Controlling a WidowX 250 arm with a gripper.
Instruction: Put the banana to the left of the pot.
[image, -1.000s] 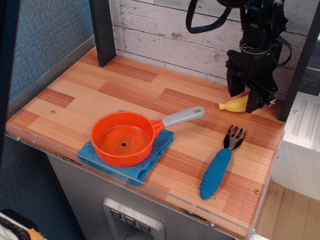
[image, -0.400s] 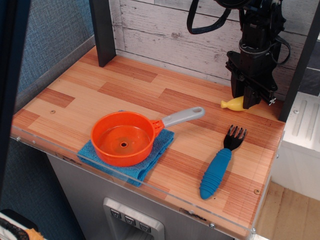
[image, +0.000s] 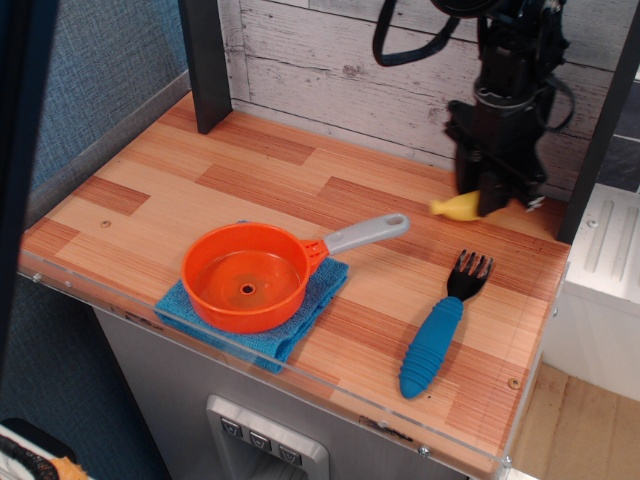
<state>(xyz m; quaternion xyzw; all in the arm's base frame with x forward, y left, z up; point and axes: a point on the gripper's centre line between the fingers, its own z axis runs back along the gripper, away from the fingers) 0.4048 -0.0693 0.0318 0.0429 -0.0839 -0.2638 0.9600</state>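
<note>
Your claw (image: 487, 200) sits at the far right of the desk (image: 250, 180), well beyond the pot (image: 247, 276), with its jaws closed around the banana (image: 457, 206). You can see the banana's pointed yellow tip poking out on the claw's pot-facing side, though motion blur hides whether it touches the desk. Look at the pot: it rests on a blue cloth (image: 300, 320), empty, grey handle aimed toward the claw. Between pot and desk edge lies a blue-handled fork (image: 440, 325).
</note>
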